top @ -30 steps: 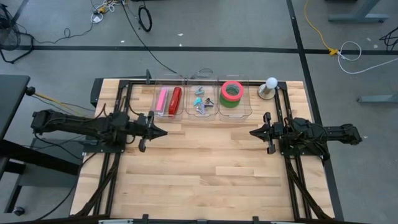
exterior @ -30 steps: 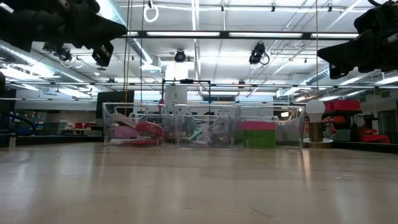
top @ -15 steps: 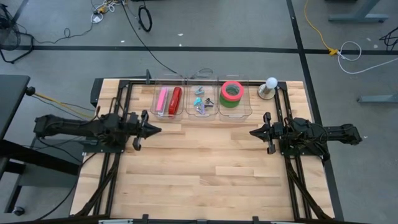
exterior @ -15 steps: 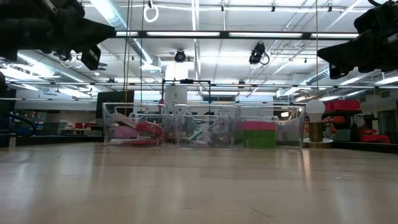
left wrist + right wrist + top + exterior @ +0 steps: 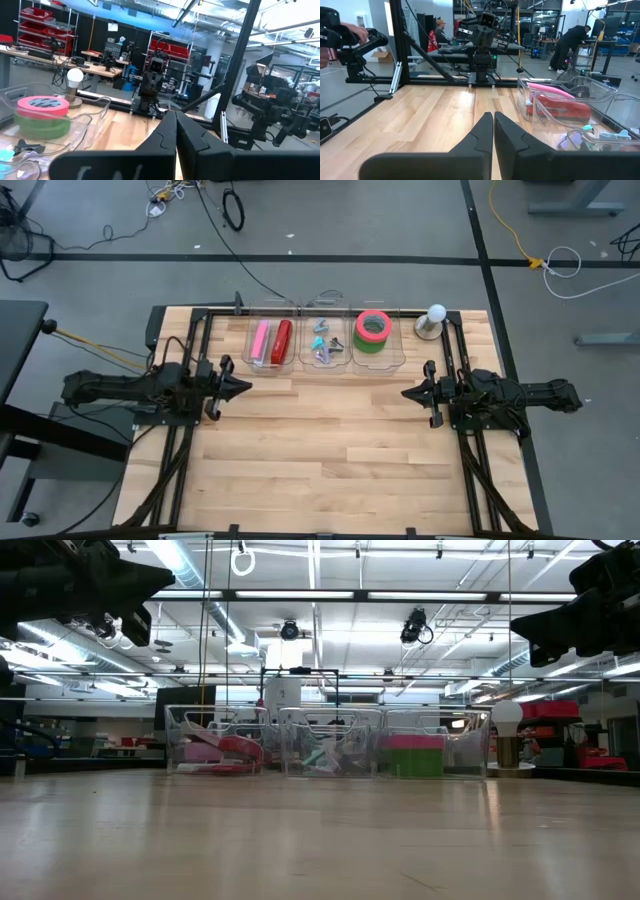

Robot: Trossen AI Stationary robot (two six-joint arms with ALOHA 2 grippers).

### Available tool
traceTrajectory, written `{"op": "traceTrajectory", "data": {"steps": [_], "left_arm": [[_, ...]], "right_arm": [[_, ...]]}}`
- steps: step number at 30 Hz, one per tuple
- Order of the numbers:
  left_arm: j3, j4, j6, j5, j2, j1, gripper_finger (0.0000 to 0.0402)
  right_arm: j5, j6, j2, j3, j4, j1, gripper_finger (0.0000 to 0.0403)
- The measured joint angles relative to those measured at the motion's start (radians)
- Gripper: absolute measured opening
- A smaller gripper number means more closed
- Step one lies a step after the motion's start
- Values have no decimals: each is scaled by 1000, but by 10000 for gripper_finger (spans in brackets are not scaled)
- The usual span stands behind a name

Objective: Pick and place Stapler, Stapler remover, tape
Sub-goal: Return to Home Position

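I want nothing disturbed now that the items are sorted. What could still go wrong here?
1. The white round bulb on its metal base stands at the back right, close to the right arm; a sideways swing might tip it.
2. The left hand and the right hand, both shut, point toward each other in front of the three clear plastic bins; a stray move toward the back could push a bin.

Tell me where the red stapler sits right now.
In the high view, the red stapler lies in the left transparent bin, beside the pink stapler, on the side nearer the middle bin.
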Motion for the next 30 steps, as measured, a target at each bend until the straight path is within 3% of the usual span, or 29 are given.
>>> {"op": "traceTrajectory", "data": {"steps": [12,30], "left_arm": [[0,-114,4,-26,-127,0,0],[0,-196,8,-42,-223,0,0]], "right_arm": [[0,0,0,0,0,0,18],[0,0,0,0,0,0,18]]}}
